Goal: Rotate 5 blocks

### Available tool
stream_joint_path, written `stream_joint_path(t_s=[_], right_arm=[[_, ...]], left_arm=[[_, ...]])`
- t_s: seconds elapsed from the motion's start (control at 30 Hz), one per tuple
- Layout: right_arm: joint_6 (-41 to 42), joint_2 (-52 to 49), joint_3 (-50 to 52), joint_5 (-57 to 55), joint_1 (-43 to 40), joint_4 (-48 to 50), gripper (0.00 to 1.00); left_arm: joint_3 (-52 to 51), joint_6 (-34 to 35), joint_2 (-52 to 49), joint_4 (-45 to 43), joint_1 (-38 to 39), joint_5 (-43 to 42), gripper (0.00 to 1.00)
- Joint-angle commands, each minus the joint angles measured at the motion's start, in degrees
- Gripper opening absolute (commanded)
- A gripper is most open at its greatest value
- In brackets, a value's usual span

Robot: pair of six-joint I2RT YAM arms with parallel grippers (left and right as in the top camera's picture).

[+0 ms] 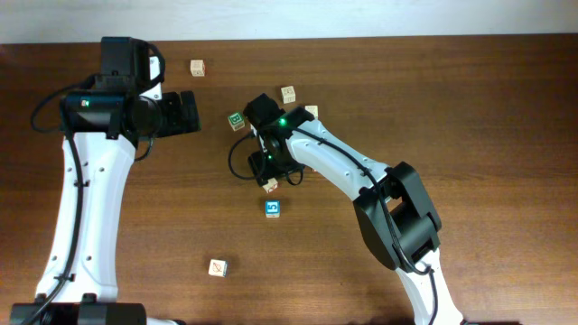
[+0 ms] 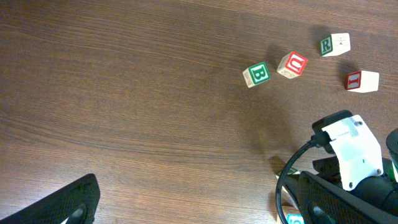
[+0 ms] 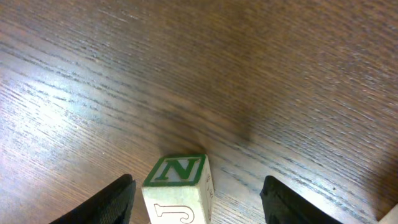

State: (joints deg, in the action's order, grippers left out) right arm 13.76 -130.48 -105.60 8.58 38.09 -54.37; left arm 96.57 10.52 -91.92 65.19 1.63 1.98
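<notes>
N block cut off at bottom edge; right fingers too; blue block mostly cropped.

- B block: green "B" inside green frame, on upward face.
- U block, just right of B block: "U" on red face, letter tilted.
- R block: green "R" on side face.
- I block: pale "I" on red side face.
- N block: green "N" in green frame on top; outlined "J" on near side face.
- Blue block: white character on blue top face, too small to read.
- Orange-marked block: mark unreadable.
</notes>
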Motion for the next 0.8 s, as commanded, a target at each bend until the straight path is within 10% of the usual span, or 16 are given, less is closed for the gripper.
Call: stream_joint_path(t_s=[0.0, 0.3, 0.77], right_arm=[[-2.7, -0.7, -0.5, 2.8, 0.6, -0.3, 0.61], [-2.8, -0.7, -0.5, -0.9, 0.6, -2.7, 0.34], [5.6, -0.7, -0.5, -15.9, 0.4, -0.6, 0.32]], left_arm=[[-0.3, 0.2, -0.5, 0.1, 0.0, 0.6, 0.99], [-0.3, 0.2, -0.5, 0.1, 0.0, 0.6, 0.99], [-0.3, 0.2, -0.5, 0.1, 0.0, 0.6, 0.99]])
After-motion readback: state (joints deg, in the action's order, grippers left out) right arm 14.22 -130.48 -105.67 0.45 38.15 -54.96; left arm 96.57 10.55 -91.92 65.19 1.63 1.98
